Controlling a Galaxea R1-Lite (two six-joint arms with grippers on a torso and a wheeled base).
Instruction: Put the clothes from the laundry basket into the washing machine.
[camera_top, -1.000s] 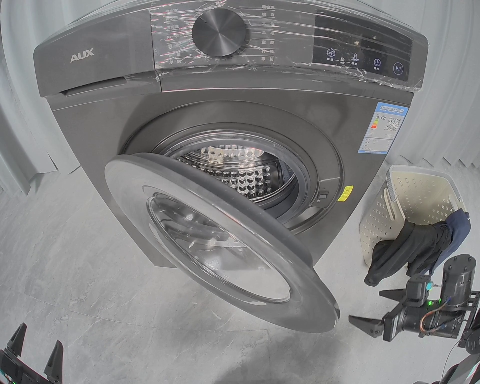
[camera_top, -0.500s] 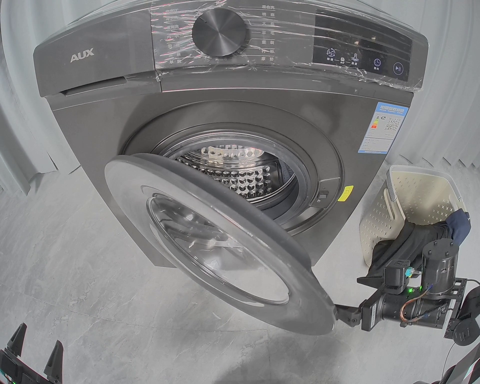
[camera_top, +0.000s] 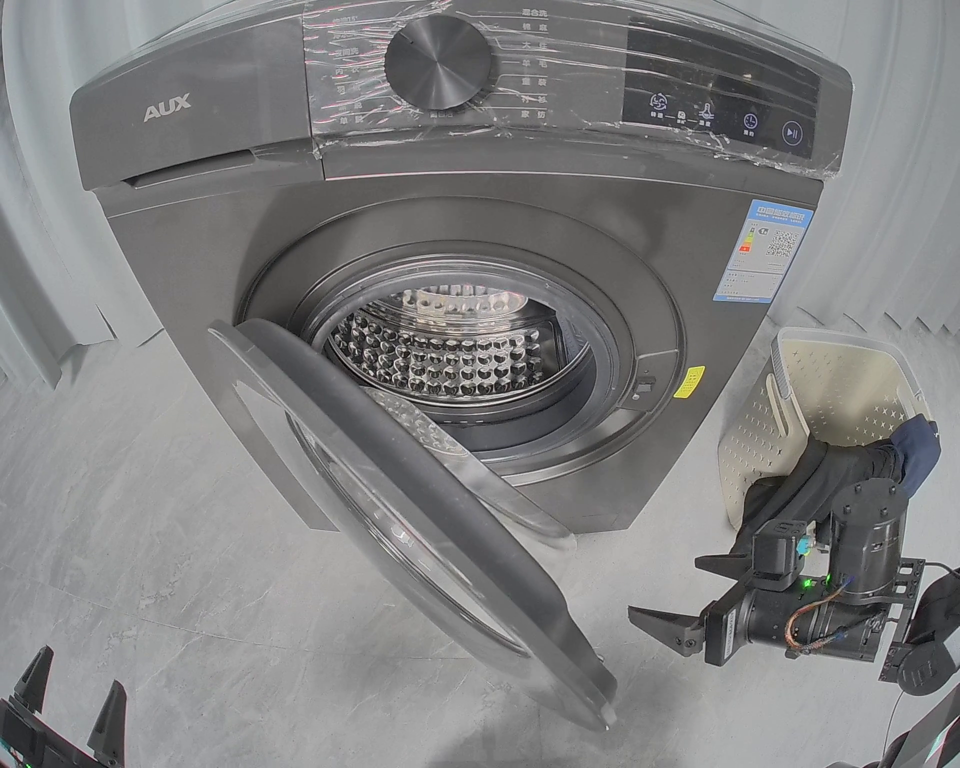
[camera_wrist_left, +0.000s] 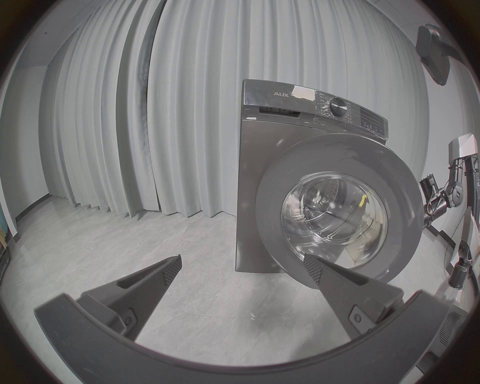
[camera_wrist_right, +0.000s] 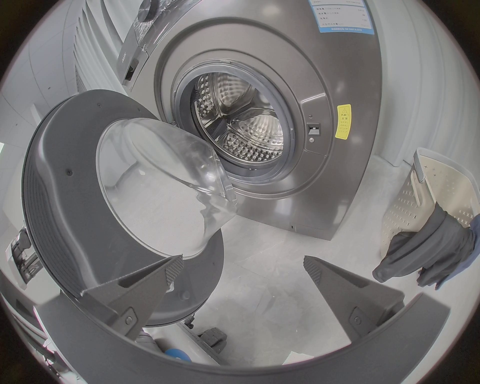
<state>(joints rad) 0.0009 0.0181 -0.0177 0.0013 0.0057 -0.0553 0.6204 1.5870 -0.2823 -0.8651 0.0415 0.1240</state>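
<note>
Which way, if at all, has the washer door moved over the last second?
Yes. The door swung wider open, its free edge moving left, away from the laundry basket, uncovering more of the drum.

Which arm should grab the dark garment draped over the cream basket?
Right: the right gripper, open, sits just before the cream perforated basket and dark garment; the left gripper is far to the left, in front of the grey door.
</note>
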